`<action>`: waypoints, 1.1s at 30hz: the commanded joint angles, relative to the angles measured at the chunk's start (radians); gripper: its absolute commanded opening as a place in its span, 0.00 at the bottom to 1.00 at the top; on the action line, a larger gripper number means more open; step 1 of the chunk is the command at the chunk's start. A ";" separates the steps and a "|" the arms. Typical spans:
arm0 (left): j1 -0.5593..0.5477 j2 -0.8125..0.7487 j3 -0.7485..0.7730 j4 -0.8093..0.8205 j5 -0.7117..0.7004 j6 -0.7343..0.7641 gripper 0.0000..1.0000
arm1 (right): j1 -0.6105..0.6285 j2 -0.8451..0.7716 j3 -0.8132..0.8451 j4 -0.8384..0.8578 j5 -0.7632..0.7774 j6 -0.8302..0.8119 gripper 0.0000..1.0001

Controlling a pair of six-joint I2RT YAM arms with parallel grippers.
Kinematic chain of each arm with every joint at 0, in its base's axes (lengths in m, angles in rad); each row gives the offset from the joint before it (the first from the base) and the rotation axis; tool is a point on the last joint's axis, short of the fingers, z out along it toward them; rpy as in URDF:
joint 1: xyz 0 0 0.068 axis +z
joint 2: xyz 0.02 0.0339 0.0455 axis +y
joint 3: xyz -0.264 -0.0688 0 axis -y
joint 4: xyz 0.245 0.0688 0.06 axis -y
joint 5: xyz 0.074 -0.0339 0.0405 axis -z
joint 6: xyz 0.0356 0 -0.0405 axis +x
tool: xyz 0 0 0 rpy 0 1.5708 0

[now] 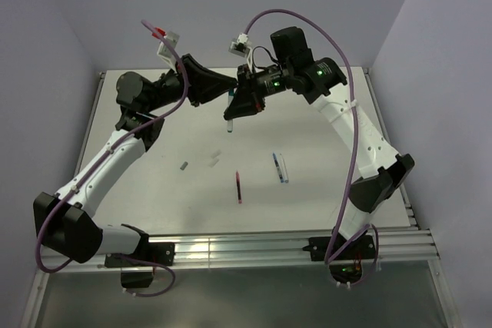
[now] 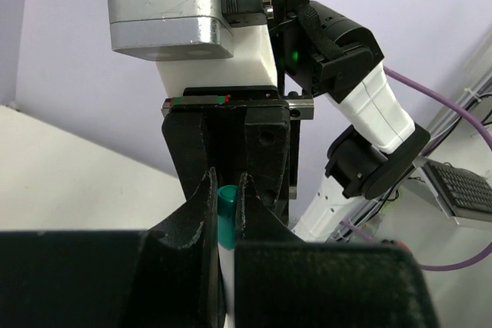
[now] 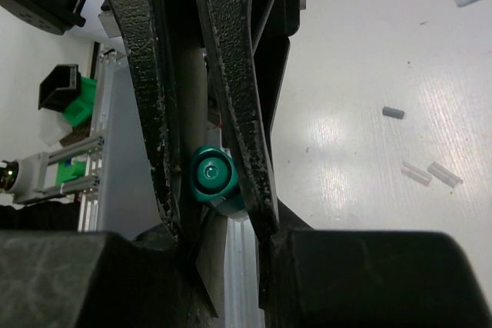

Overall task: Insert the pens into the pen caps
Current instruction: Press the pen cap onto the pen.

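Both arms meet in the air above the far half of the table (image 1: 307,197). The left claw (image 2: 227,190) is closed almost fully on the white pen (image 1: 229,124), pinching it right at the top, where the teal end (image 3: 211,175) shows between its fingertips (image 2: 201,201). The pale shaft hangs down below the claw, clear of the table. Whether that teal piece is a cap already seated or the pen's own tip, I cannot tell. The right claw (image 1: 237,107) is closed on the pen just below the teal end, nose to nose with the left one. Its jaws stand slightly apart, with the shaft gripped between them. On the table lie a red pen (image 1: 239,187), a blue pen (image 1: 276,167), a grey cap (image 1: 184,165) and some pale short pieces (image 1: 215,159), all well apart from the claws.

The likely trouble is in the closeness. The pen is held near its top by the left claw and around its shaft by the right, but a push from above that is off its axis could swing the shaft or drive it down through the fingers — it would then fall among the loose pens and might roll. The two sets of fingers are crowded too: a small sideways error could knock claw against claw. And if the left claw lets go before the other has a sure hold, the pen drops.
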 commanded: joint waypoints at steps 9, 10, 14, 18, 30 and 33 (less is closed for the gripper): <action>-0.008 0.016 -0.028 -0.396 0.462 0.072 0.00 | -0.068 -0.097 0.035 0.463 -0.004 0.041 0.00; -0.001 0.013 -0.028 -0.393 0.464 0.069 0.00 | -0.071 -0.098 0.034 0.462 -0.006 0.039 0.00; 0.027 0.016 -0.014 -0.388 0.461 0.058 0.00 | -0.071 -0.103 0.021 0.456 -0.018 0.036 0.00; 0.035 0.011 -0.010 -0.347 0.455 0.024 0.00 | -0.069 -0.106 0.004 0.456 -0.023 0.039 0.00; 0.039 0.005 -0.019 -0.203 0.442 -0.099 0.00 | -0.063 -0.120 -0.051 0.454 -0.026 0.036 0.00; 0.041 0.003 -0.017 -0.216 0.445 -0.092 0.00 | -0.065 -0.120 -0.051 0.451 -0.021 0.036 0.00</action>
